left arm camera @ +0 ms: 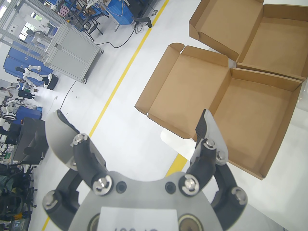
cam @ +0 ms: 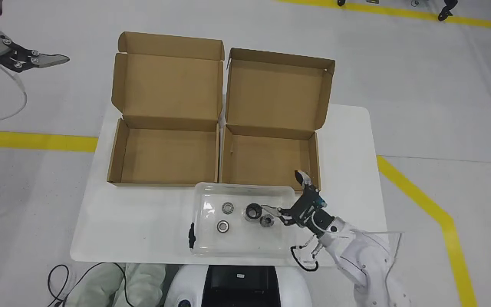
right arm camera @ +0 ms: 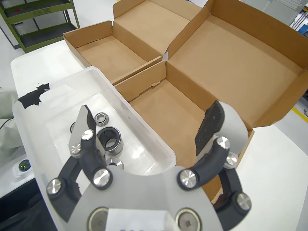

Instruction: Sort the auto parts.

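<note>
A clear plastic tray (cam: 201, 239) (right arm camera: 144, 123) at the table's front holds several metal auto parts: a large black-and-silver bearing (cam: 252, 209) (right arm camera: 111, 141), a small tapered bearing (cam: 228, 207) (right arm camera: 102, 118), another ring (cam: 223, 226) and a nut-like piece (cam: 266, 221) (right arm camera: 116, 163). My right gripper (cam: 288, 196) (right arm camera: 150, 106) hovers open over the tray's right end, one finger above the parts, holding nothing. My left gripper (cam: 46, 57) (left arm camera: 131, 112) hangs open and empty over the floor, far left of the table. Two open cardboard boxes, left (cam: 165, 157) (left arm camera: 252, 126) and right (cam: 268, 163) (right arm camera: 168, 111), stand empty behind the tray.
The boxes' lids (cam: 169, 80) stand open toward the table's back edge. Black tape (right arm camera: 33, 94) marks the tray's left end. Bare white tabletop (cam: 349, 153) lies right of the boxes. A green shelf (right arm camera: 36, 13) stands off the table.
</note>
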Motion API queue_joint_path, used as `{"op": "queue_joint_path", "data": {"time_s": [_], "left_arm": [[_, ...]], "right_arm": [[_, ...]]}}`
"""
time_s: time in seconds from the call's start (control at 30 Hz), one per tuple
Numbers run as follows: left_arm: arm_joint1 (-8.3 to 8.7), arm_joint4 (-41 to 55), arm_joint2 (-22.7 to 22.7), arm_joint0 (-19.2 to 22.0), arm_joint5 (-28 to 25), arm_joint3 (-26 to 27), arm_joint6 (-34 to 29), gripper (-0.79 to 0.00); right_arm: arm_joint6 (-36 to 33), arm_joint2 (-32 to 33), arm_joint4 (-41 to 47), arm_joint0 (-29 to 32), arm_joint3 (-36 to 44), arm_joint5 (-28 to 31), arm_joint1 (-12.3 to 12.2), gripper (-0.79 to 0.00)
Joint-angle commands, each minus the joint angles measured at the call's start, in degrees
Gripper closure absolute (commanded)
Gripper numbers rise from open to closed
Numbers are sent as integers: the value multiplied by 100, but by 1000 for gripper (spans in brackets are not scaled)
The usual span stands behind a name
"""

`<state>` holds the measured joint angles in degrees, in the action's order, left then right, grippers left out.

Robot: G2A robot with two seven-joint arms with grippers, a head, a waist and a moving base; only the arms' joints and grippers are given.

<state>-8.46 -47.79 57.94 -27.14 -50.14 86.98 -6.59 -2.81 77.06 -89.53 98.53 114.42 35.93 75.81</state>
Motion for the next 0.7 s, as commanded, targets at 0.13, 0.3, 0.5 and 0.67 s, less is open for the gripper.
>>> {"op": "queue_joint_path", "data": {"time_s": [0.13, 0.3, 0.5, 0.67], "left_arm": [[0, 0, 0, 0, 0, 0, 0, -785], [0, 0, 0, 0, 0, 0, 0, -785], [0, 0, 0, 0, 0, 0, 0, -785], [0, 0, 0, 0, 0, 0, 0, -785]], "right_arm": [[-549, -247, 117, -353, 36, 708, -51, -785], [-1298, -514, 369, -556, 65, 958, -70, -785], [-2139, -742, 608, -742, -33, 1239, -111, -785], [-2805, -949, 811, -884, -94, 1167, -128, -757]]}}
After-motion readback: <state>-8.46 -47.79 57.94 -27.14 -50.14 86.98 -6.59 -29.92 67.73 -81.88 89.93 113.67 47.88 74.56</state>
